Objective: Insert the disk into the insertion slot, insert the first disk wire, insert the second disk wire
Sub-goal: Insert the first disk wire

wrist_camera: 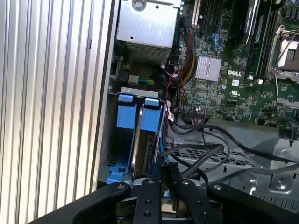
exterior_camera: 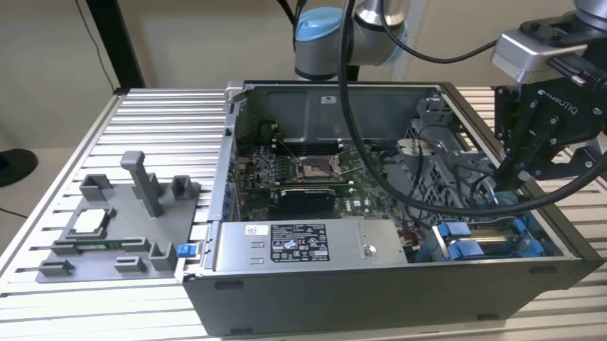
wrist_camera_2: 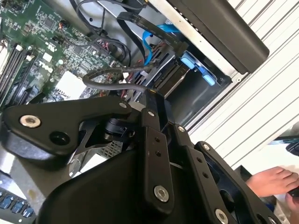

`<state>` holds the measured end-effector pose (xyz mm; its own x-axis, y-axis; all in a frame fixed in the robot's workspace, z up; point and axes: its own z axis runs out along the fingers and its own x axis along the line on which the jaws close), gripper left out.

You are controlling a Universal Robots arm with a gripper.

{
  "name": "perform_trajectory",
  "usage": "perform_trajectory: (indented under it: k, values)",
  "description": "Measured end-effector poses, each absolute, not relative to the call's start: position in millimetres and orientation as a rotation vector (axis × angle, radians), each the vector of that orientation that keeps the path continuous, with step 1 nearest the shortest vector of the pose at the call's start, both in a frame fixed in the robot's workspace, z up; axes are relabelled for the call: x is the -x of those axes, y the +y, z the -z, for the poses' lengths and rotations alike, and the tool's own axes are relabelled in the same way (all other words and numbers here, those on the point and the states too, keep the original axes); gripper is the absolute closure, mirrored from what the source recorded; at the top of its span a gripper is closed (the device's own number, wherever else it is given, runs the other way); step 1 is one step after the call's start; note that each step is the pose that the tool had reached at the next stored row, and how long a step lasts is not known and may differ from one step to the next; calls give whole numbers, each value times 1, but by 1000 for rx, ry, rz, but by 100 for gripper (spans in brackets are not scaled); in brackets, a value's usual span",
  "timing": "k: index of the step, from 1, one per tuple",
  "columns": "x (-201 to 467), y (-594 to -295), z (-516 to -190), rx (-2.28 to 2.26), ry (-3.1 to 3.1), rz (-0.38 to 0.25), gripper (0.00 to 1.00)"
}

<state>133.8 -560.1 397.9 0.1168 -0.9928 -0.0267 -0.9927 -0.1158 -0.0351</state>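
The pincer [exterior_camera: 507, 183] reaches down into the corner of the computer case [exterior_camera: 379, 298] on the exterior view's right. In both wrist views its fingers [wrist_camera: 150, 196] are squeezed together on the end of a black wire [wrist_camera_2: 110, 73]. The tips sit right at the edge of the disk [wrist_camera: 144, 145]. The disk stands inside the insertion slot [wrist_camera: 133, 90], with its blue frame [wrist_camera: 128, 116] sticking up. Beside the slot is the green board [exterior_camera: 303, 177] and the grey box with a label [exterior_camera: 303, 245]. The case sits on the ribbed metal worktop [exterior_camera: 142, 114]. A grey holder [exterior_camera: 114, 227] lies near it. In the second wrist view, a person's hand [wrist_camera_2: 273, 179] rests past the worktop's edge.
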Motion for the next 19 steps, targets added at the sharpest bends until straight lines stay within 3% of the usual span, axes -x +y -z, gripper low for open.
perform_trajectory:
  k: [19]
  values:
    - [-138, -568, -394, 2289, 2087, 5, 100]
